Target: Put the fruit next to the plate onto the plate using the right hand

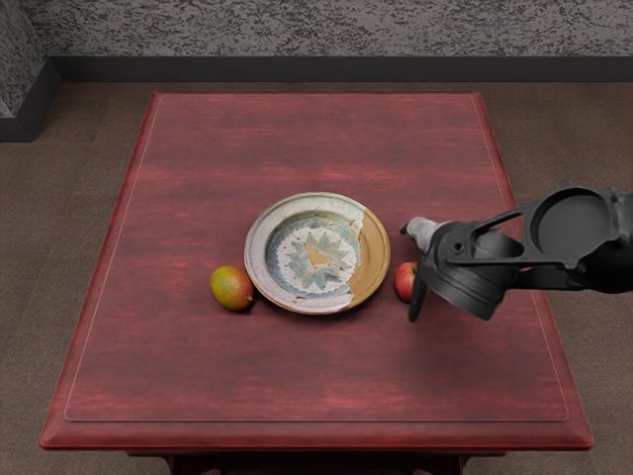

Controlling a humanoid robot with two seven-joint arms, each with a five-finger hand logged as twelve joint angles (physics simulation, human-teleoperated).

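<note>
A rectangular red-stained wooden table (297, 376) stands on a flat brown floor (59, 198), possibly carpet; behind, a grey mottled wall (346, 25) meets a dark skirting board (346, 68).

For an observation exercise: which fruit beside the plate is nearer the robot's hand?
The red fruit right of the plate, just by the right hand; the yellow-green fruit lies on the plate's left.

The red table (297, 129) holds a plate (371, 262), a yellow-green fruit (231, 288) and a red fruit (405, 281).
</note>
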